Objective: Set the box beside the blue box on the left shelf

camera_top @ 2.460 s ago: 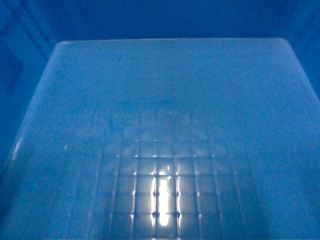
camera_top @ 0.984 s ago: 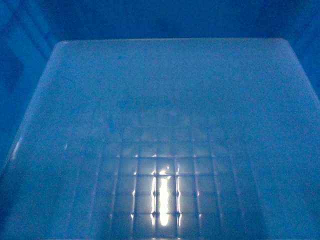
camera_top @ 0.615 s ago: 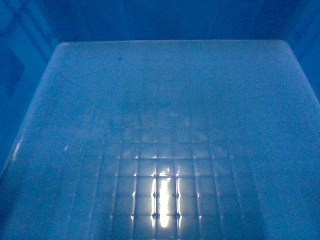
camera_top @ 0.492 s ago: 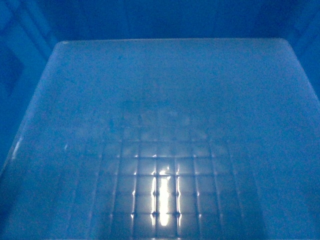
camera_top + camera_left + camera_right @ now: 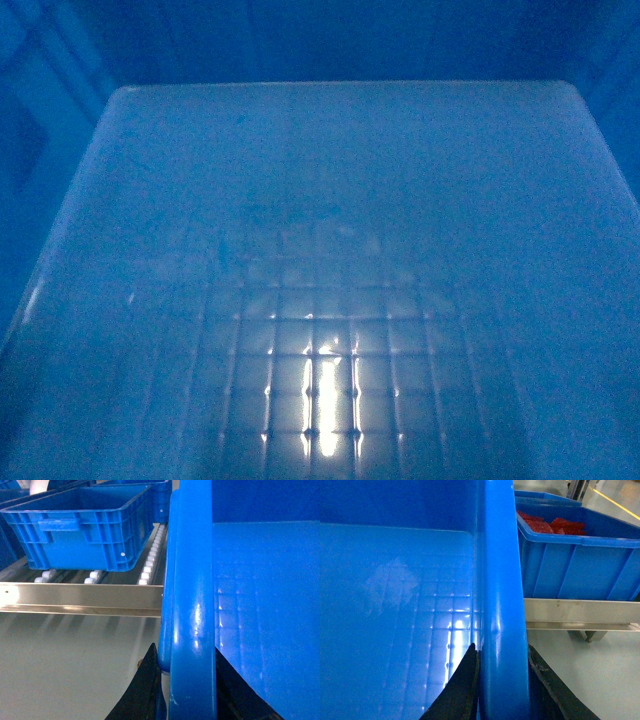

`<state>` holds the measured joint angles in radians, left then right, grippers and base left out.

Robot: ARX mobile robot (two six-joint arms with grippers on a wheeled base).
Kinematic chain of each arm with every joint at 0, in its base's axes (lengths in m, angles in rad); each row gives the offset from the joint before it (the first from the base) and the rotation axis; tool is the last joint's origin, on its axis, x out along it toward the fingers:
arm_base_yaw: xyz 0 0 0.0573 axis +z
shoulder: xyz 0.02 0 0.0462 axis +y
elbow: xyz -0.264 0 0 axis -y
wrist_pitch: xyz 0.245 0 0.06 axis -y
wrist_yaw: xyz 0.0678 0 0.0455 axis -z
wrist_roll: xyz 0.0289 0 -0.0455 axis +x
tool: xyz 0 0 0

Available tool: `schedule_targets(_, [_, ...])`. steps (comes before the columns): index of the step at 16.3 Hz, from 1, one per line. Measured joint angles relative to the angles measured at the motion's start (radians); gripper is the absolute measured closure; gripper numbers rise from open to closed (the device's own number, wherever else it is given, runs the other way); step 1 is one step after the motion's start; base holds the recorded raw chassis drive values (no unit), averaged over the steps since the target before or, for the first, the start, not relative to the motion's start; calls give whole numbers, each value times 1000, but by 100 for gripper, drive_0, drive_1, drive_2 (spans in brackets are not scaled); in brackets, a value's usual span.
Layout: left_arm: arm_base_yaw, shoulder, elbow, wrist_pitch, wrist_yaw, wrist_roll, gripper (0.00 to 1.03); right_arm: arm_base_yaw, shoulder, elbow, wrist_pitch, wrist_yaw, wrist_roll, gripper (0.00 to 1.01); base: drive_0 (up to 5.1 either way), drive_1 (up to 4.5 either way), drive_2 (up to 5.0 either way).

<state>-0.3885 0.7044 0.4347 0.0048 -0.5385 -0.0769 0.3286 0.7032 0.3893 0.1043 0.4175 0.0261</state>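
Almost nothing shifts across the head views, so the box point(image 5: 330, 250) stays held level short of the shelf point(image 5: 75, 597), left fingers point(image 5: 150, 690) and right fingers point(image 5: 470, 680) clamped over opposite rims, near the blue box point(image 5: 85, 525).

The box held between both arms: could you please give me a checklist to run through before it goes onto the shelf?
1. Left tool clamped over the box rim: ok, a finger on each side of the wall.
2. Right tool clamped over the opposite rim: ok.
3. Box interior free of loose items: ok, bare gridded floor.
4. Neighbouring blue crate located on the roller shelf: ok, to the left.
5. Free gap beside that crate: ok, bare rollers show.
6. Box bottom above the metal shelf rail: cannot tell.
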Motion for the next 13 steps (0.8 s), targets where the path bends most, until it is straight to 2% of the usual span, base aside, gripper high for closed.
schedule_targets(13, [0,1,0,6,0,1,86,0,2,0,4,0,0,82,3,432,-425])
